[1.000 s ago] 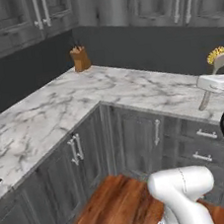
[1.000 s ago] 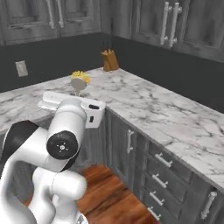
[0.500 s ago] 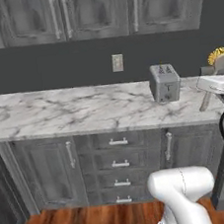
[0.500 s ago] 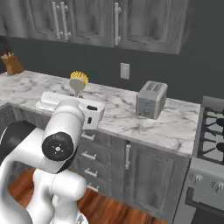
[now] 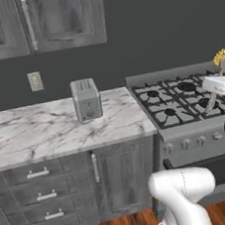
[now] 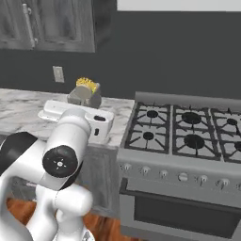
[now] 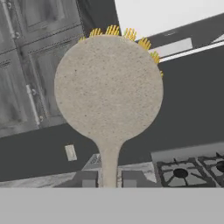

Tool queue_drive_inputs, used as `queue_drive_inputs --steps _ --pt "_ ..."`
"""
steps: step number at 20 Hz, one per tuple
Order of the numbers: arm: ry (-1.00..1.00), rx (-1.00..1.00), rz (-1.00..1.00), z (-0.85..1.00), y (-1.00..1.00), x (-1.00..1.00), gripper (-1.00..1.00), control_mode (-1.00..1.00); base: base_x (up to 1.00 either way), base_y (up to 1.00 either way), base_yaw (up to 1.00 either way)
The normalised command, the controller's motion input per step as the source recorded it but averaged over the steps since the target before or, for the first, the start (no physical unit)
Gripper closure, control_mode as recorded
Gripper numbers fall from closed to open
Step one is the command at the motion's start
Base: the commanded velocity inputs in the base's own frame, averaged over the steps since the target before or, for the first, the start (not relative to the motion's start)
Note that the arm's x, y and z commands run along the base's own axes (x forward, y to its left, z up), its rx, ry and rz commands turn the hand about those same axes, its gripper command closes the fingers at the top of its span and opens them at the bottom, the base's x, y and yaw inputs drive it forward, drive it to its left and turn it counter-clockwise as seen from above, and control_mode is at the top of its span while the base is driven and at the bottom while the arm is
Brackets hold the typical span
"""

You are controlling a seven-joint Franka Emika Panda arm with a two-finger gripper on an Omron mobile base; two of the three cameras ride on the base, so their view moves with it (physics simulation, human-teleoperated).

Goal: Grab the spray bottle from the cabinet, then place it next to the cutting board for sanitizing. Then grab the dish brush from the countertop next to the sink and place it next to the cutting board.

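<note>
We see the claw [image 7: 108, 183] clenched on the dish brush [image 7: 108, 87] handle; its yellow-bristled head stands above the fingertips, raised in the air near the bench [image 5: 47, 132] right edge.

Toaster [image 5: 86, 98] on marble countertop [image 5: 47, 132]

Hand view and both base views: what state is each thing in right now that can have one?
dish brush: held upright in the gripper, yellow bristles facing away from the hand camera
gripper: shut on the brush handle
toaster: upright on the countertop, slots empty
wall cabinet doors: closed
oven door: closed
stove burners: unlit, nothing on them
</note>
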Motion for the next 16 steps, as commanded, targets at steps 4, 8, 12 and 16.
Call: queue_drive_inputs --steps 4,8,12,16 --pt "0.0 0.0 0.0 0.0 0.0 0.0 1.0 1.0 0.13 -1.0 -0.01" --pt "0.0 0.0 0.0 0.0 0.0 0.0 1.0 1.0 0.35 -1.0 0.0" --pt "0.0 0.0 0.0 0.0 0.0 0.0 1.0 1.0 0.35 -1.0 0.0" --pt "0.0 0.0 0.0 0.0 0.0 0.0 1.0 1.0 0.28 -1.0 0.0"
